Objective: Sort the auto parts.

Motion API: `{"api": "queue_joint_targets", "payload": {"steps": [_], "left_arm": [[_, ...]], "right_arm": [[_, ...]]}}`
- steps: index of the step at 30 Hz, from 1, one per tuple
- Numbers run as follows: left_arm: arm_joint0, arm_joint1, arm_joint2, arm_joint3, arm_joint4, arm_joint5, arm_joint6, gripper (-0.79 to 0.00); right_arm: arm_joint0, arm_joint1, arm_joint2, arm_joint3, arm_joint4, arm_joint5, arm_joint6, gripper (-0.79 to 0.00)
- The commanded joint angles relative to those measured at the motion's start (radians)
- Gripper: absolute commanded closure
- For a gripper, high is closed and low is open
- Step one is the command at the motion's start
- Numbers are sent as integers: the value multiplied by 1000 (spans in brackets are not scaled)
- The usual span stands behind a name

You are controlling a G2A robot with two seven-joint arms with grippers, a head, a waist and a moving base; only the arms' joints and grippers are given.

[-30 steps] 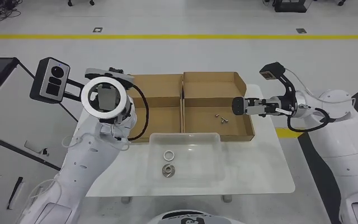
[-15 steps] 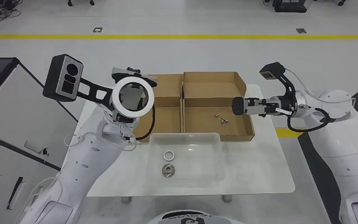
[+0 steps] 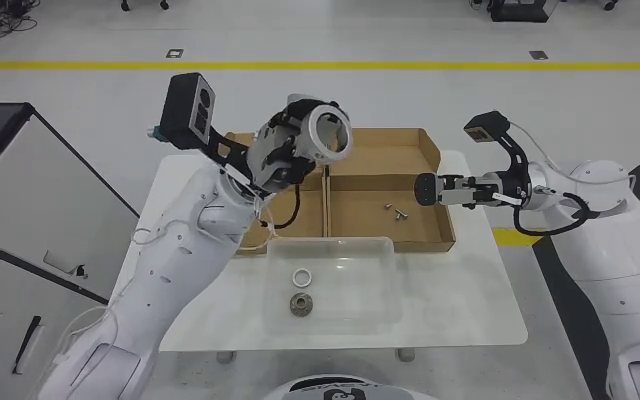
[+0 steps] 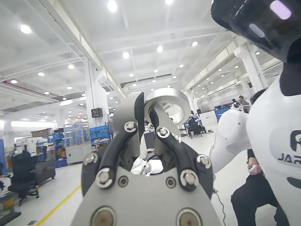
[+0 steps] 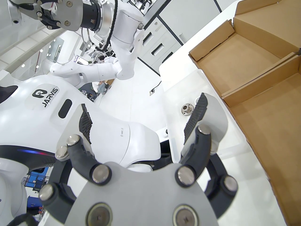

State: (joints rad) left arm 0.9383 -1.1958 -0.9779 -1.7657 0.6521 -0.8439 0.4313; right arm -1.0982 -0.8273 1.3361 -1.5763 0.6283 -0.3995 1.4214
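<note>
My left gripper (image 3: 305, 143) is shut on a large metal ring (image 3: 328, 133), held high above the seam between the two cardboard boxes. In the left wrist view its fingers (image 4: 138, 109) pinch the ring (image 4: 184, 109) by its rim. The right wrist view has this left gripper (image 5: 17, 4) and ring (image 5: 11, 12) raised in the air. My right gripper (image 3: 425, 189) hangs open at the right edge of the right box (image 3: 380, 165), nothing between its fingers (image 5: 196, 114). Three small bolts (image 3: 397, 211) lie in that box.
The left box (image 3: 290, 215) sits beside the right one. A clear plastic tray (image 3: 360, 290) in front of the boxes holds a white ring (image 3: 301, 276) and a flanged metal part (image 3: 300, 303).
My left arm has swung from the table's left side to the right and toward the boxes, carrying the metal ring. The right arm has not moved.
</note>
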Motion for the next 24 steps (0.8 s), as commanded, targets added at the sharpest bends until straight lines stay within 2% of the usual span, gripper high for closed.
{"api": "queue_joint_targets", "payload": {"steps": [1, 5, 8, 11, 19, 24], "left_arm": [[-24, -4, -5, 33, 12, 32, -42, 0], [-60, -5, -27, 106, 46, 85, -147, 0], [-57, -2, -49, 117, 46, 115, -200, 0], [-26, 3, -74, 110, 63, 133, -246, 0], [120, 24, -153, 43, 72, 179, -332, 0], [148, 36, -208, 19, 120, 191, -422, 0]], "right_arm": [[0, 0, 0, 0, 0, 0, 0, -785], [0, 0, 0, 0, 0, 0, 0, -785], [0, 0, 0, 0, 0, 0, 0, -785], [0, 0, 0, 0, 0, 0, 0, -785], [0, 0, 0, 0, 0, 0, 0, -785], [0, 0, 0, 0, 0, 0, 0, -785]]}}
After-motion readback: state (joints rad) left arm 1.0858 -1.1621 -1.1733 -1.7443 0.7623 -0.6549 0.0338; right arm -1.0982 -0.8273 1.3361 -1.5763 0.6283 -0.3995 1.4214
